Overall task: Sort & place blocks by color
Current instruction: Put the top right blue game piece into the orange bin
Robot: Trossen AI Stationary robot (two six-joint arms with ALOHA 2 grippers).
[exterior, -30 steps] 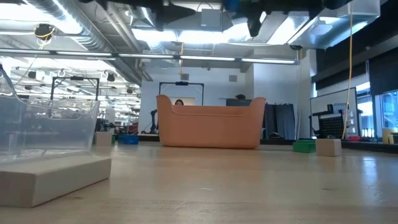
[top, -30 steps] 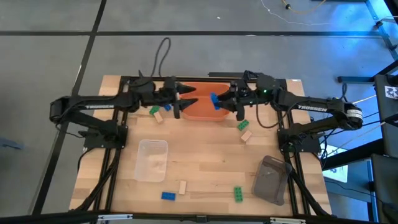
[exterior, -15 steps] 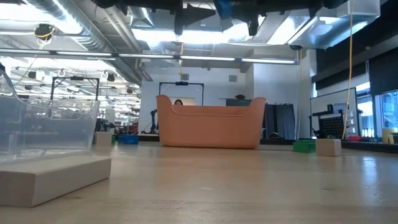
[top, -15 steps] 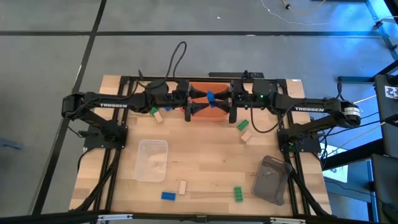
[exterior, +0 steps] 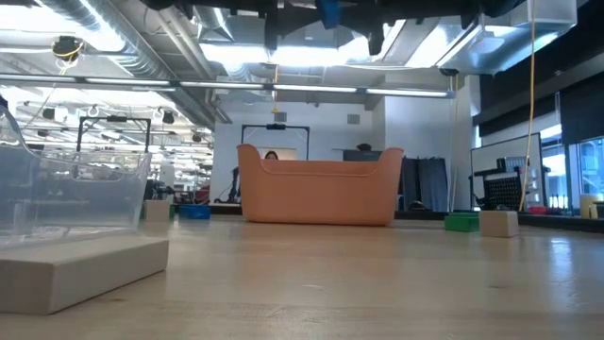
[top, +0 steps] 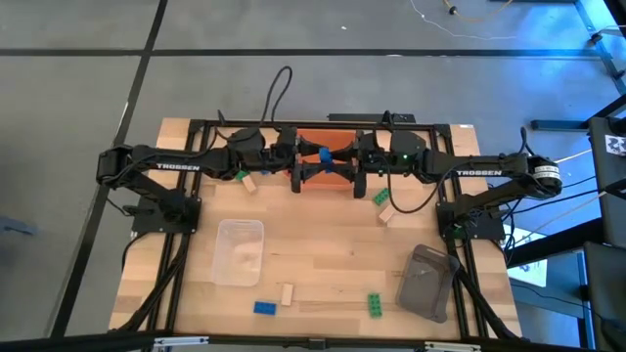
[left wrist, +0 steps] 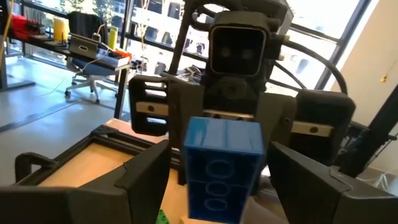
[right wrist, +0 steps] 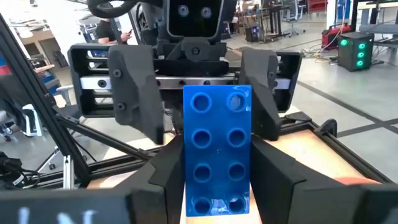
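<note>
Top centre, above the orange bin (top: 315,176), right claw (top: 331,162) clamps a blue block (top: 324,155); left claw (top: 311,164) spread around it.

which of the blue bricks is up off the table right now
The blue brick gripped by the right pincer, above the orange bin; the other two blue bricks lie on the table.

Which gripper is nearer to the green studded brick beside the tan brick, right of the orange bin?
Right. The right gripper is just left of the green studded brick; the left gripper is farther left.
</note>
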